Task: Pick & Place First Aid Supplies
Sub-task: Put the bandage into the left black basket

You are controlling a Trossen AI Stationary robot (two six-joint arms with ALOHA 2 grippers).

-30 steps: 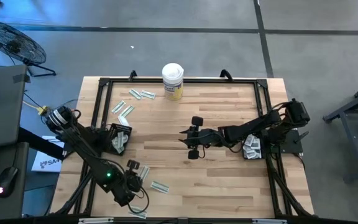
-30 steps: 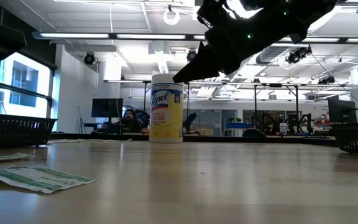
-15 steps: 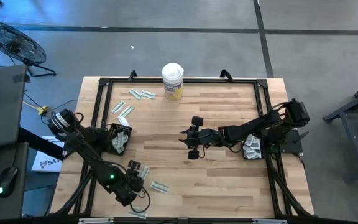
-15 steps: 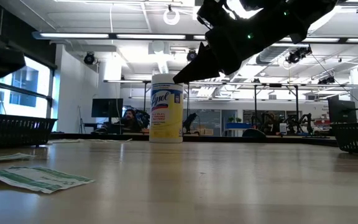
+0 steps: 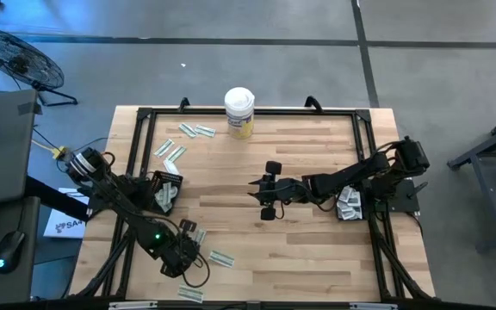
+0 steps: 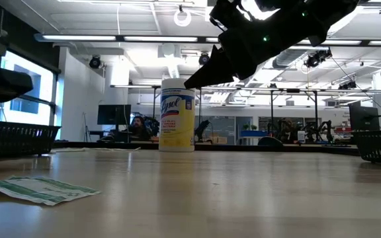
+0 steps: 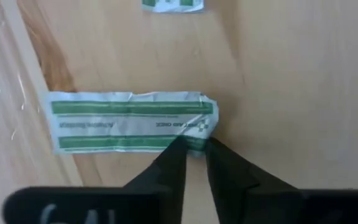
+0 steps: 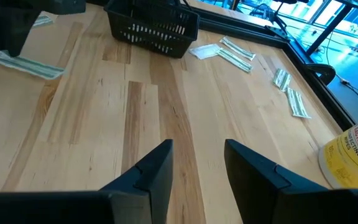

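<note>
Left gripper (image 7: 194, 149) low at about 7 o'clock on the table (image 5: 317, 250), fingers nearly together and closing on the short end of a green-white strip packet (image 7: 129, 121); not yet clamped on its edge, though contact partly hidden behind the fingertips. Packet lying flat on the wood, crinkled, near the front-left edge; another strip (image 5: 221, 257) just beside at roughly 6 o'clock, a second packet (image 7: 173, 5) farther ahead in the wrist view. More strips (image 5: 179, 142) scattered at 11 o'clock, near the wipes canister (image 5: 239, 112) at 12. Black basket (image 5: 164, 191) at 9 o'clock with packets inside; second basket (image 5: 350, 203) at 3 o'clock, also holding some. Right gripper (image 8: 197, 163) hovering mid-table, fingers apart, empty, waiting. Handling judgement: paper-thin, nearly weightless, floppy, likely slick wrapper; no bulk to squeeze, so best taken by an end or long edge, pinched firmly, lifted slowly. Risk of sliding out or folding; flat lie makes getting a finger under hard. Not fragile.
</note>
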